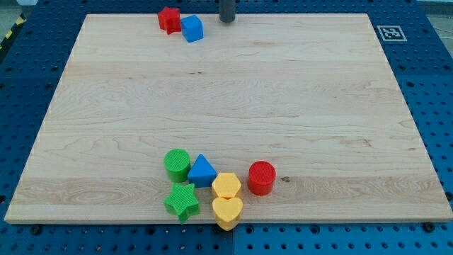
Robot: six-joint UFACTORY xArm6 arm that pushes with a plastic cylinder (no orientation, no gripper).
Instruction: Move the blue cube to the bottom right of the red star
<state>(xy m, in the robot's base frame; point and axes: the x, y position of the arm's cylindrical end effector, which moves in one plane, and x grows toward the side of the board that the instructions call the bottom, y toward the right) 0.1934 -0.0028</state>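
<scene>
The blue cube (192, 28) sits near the view's top edge of the wooden board, touching the red star (168, 19) on the star's lower right side. My tip (226, 20) is a dark rod end at the top of the view, to the right of the blue cube with a clear gap between them. It touches no block.
A cluster lies near the view's bottom: green cylinder (177, 164), blue triangle (202, 171), green star (182, 202), yellow hexagon (226, 186), yellow heart (227, 211), red cylinder (261, 177). A fiducial marker (388, 32) sits at the board's (297, 99) top right corner.
</scene>
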